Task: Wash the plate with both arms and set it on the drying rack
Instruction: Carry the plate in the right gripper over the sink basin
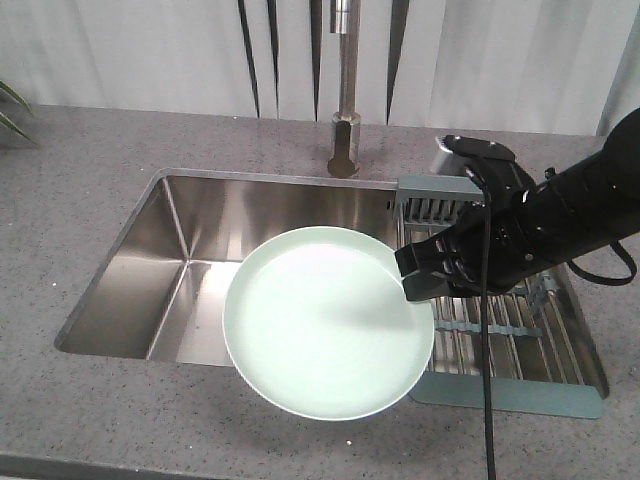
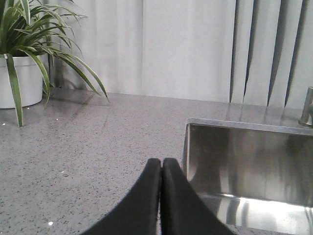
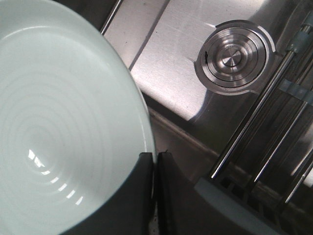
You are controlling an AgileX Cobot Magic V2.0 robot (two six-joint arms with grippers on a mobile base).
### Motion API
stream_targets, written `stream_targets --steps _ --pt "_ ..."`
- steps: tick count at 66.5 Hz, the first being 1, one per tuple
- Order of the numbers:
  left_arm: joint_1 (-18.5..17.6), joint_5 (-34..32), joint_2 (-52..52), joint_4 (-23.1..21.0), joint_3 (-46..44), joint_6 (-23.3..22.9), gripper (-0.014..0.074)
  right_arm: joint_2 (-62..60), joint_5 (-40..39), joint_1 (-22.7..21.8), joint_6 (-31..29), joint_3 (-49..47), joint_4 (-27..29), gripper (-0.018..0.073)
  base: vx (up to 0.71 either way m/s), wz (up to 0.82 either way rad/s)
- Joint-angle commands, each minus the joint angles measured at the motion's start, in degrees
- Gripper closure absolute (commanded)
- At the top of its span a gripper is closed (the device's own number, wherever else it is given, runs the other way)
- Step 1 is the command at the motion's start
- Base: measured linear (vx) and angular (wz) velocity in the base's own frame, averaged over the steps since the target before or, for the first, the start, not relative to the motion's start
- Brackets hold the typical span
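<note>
At the far left of the left wrist view, a green spiky-leaved plant in a white pot stands at ten o'clock on the grey speckled stone tabletop. The left gripper hangs low over that tabletop with its two black fingers pressed together and nothing between them, and the corner of the brushed stainless-steel sink basin lies at its two o'clock.

The round, glossy, pale mint-green plate is held in the air, face up and slightly tilted. It sits over the front half of the basin and overhangs its near rim. The steel tap rises at its twelve o'clock, with no water seen running. The right gripper is clamped on the plate's rim at about two o'clock.

The drying rack of thin metal bars with grey-green plastic ends lies just beside the plate at three o'clock, across the right end of the sink.

This looks like the washing stage, with one arm holding the plate and the other idle. The next move probably calls for the left arm to come in from nine o'clock while the right keeps a firm pinch, since a wet glossy rim could slip
</note>
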Motion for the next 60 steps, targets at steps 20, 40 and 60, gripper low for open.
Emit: stream_targets --steps 20,40,60 --pt "-0.4 -4.0 -0.8 -0.4 -1.5 -0.5 0.0603 -2.1 -1.5 -0.2 -0.4 -1.3 2.2 0.0561 0.01 -0.03" --pt "-0.4 -4.0 -0.8 -0.4 -1.5 -0.5 0.0603 -2.1 -1.5 -0.2 -0.4 -1.3 2.2 0.0561 0.04 -0.09" --pt "-0.4 -4.0 -0.8 -0.4 -1.5 -0.5 0.0603 -2.1 -1.5 -0.2 -0.4 -1.3 2.2 0.0561 0.04 -0.10"
